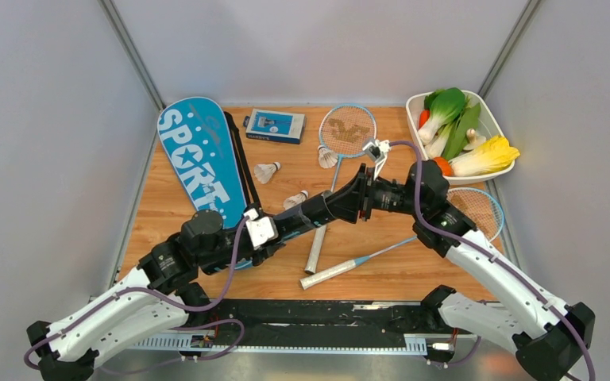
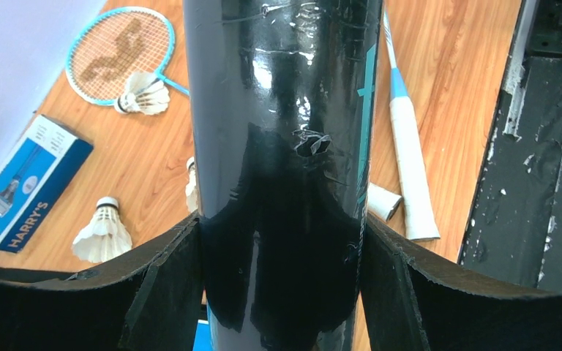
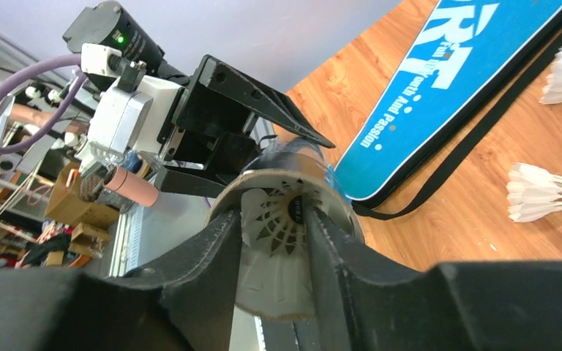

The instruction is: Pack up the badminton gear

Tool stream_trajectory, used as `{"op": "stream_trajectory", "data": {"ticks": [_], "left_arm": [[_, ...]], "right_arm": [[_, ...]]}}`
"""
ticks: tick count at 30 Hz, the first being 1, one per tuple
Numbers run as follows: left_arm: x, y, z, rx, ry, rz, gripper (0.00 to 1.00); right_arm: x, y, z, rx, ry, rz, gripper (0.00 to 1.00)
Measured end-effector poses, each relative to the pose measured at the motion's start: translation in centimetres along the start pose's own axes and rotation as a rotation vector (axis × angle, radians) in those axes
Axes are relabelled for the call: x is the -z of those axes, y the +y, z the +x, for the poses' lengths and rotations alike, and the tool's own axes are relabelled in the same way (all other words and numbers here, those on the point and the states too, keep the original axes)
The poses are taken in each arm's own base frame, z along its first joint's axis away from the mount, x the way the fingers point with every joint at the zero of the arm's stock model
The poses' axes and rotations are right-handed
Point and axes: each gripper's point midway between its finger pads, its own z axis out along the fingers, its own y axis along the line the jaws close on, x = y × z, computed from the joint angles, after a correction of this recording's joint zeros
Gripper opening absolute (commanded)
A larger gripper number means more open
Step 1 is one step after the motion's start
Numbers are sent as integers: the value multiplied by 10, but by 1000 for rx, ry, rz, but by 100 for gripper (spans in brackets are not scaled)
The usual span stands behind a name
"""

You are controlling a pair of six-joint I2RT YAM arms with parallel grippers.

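My left end effector (image 2: 282, 245) is clenched on the glossy, rigid black tube (image 2: 278, 110), held above mid-bench. The right end effector (image 3: 274, 238) straddles a feather shuttlecock (image 3: 263, 216) at the tube's mouth. Whether it is gripping or has released, I can't tell. I'd centre the shuttlecock and push straight, sparing the fragile feathers.

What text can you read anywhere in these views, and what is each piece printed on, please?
"SPORT": racket cover, large white letters.
"Full Of Youth And Passion": same cover, small white line.
"HARRY'S": blue box, along its side.
The box's other print is too small to read.
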Motion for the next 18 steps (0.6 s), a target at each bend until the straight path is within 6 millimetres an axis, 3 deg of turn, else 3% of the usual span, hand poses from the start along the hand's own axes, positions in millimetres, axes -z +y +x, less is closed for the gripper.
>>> {"op": "stream_trajectory", "data": {"ticks": [4, 11, 18], "left_arm": [[6, 6, -4, -10, -29, -42, 52], [19, 22, -11, -24, -76, -150, 52], [28, 41, -15, -21, -87, -263, 52]], "right_arm": [[8, 3, -13, 15, -68, 49, 59], [25, 7, -44, 65, -222, 137, 63], [38, -26, -72, 63, -388, 341, 64]]}}
